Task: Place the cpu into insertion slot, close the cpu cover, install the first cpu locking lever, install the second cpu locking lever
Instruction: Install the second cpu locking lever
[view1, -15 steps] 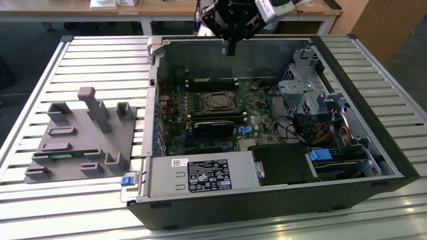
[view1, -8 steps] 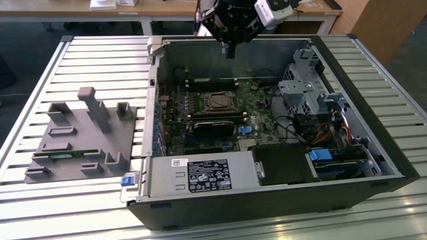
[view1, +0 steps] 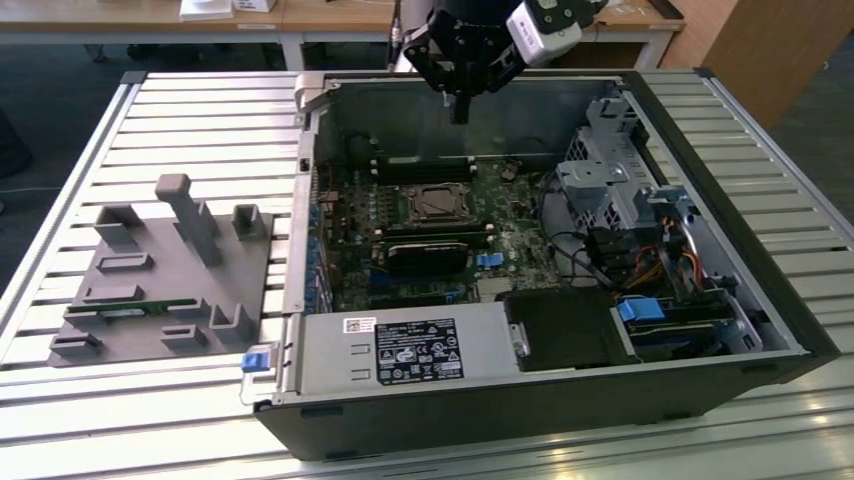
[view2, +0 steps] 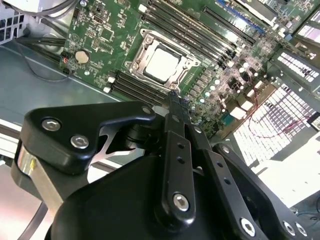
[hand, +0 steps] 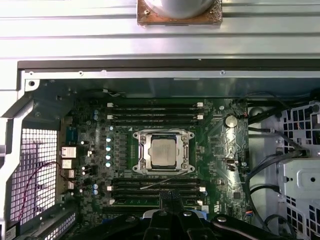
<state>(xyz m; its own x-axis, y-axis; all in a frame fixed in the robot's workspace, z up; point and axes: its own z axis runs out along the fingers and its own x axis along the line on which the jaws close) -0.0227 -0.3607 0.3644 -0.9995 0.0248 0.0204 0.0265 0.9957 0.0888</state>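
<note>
The claw (view1: 461, 105) hangs above the open computer case (view1: 747, 300), over the cpu socket area, with the fingers pressed together into one narrow dark tip and nothing held between them. It is well above the motherboard (view1: 400, 280) and touches no component. In the exterior view, the insertion slot (view1: 437, 204) sits near the middle of the board, below the claw. A grey fixture block (view1: 167, 275) rests on the slatted tabletop (view1: 174, 110) at the exterior view's left of the case.

In the second wrist view, the claw (view2: 175, 102) shows its black fingers (view2: 173, 112) closed against each other, empty. Beyond the tip, the cpu (view2: 162, 63) lies seated in the insertion slot (view2: 137, 67), its pale metal top exposed through the window of the cpu cover (view2: 186, 64), which lies flat around it.

In the first wrist view, the cpu (hand: 162, 151) sits square in the insertion slot (hand: 136, 170), framed by the cpu cover (hand: 162, 134). A thin metal lever (hand: 167, 181) slants across the memory slots (hand: 155, 187) beside the socket, its end raised off the frame. The claw (hand: 169, 196) tip is closed.
</note>
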